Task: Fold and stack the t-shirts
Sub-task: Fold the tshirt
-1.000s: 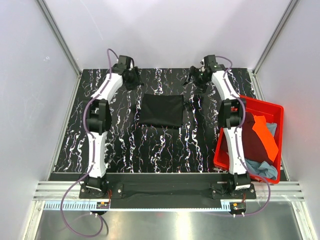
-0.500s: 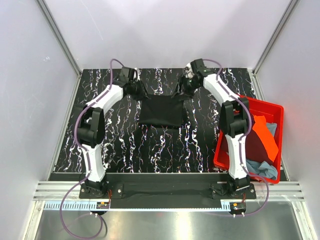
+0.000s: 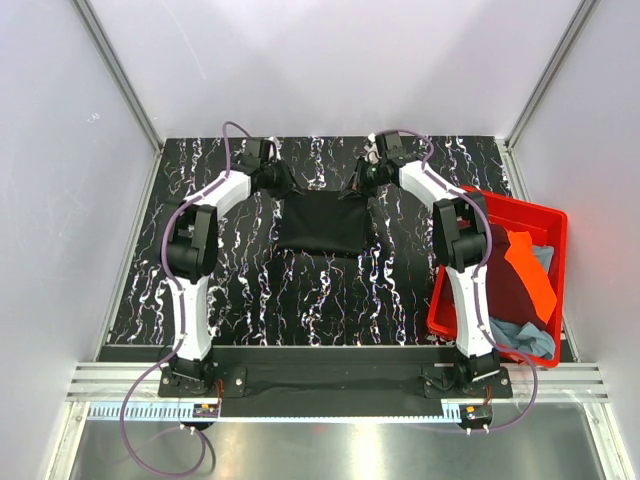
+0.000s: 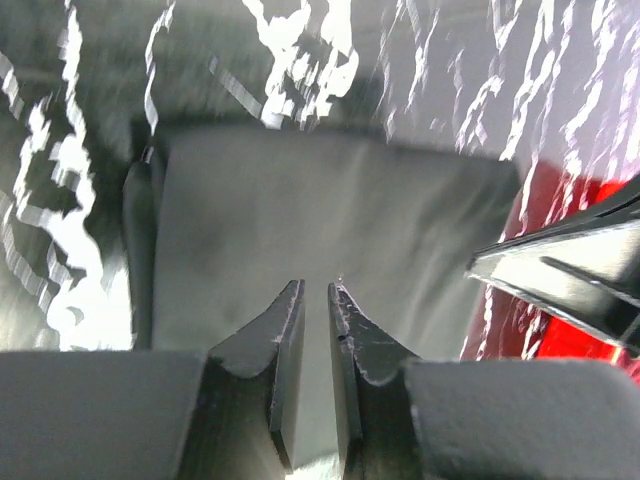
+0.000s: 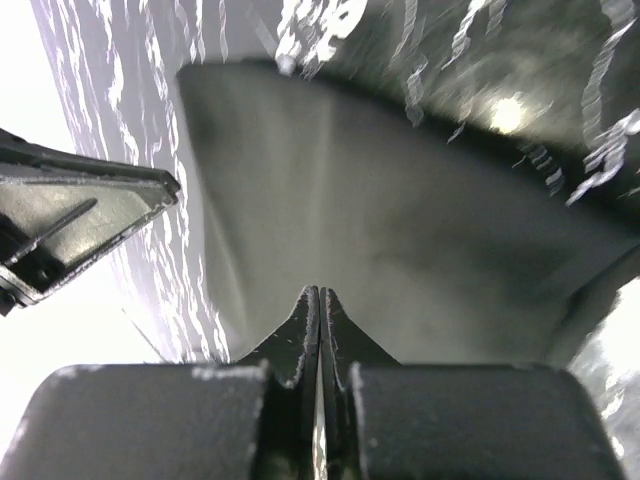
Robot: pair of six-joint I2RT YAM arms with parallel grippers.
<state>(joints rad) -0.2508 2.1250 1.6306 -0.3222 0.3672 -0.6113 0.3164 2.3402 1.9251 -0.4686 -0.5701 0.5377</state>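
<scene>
A black t-shirt [image 3: 322,222], folded to a rectangle, lies flat at the middle of the table. My left gripper [image 3: 284,186] is down at its far left corner. In the left wrist view its jaws [image 4: 316,290] stand a narrow slit apart with the shirt [image 4: 330,210] cloth filling the slit. My right gripper [image 3: 357,188] is at the far right corner. Its jaws [image 5: 320,292] are pressed together at the shirt's [image 5: 400,230] edge; cloth between them does not show.
A red bin [image 3: 525,204] at the right table edge holds a dark maroon shirt [image 3: 515,285], an orange one [image 3: 530,270] and a grey-blue one [image 3: 525,338]. White walls enclose the black marbled table [image 3: 250,290] on three sides.
Both grippers came in from near the middle of the far table edge to the black shirt's far corners and closed. The shirt itself has not moved.
</scene>
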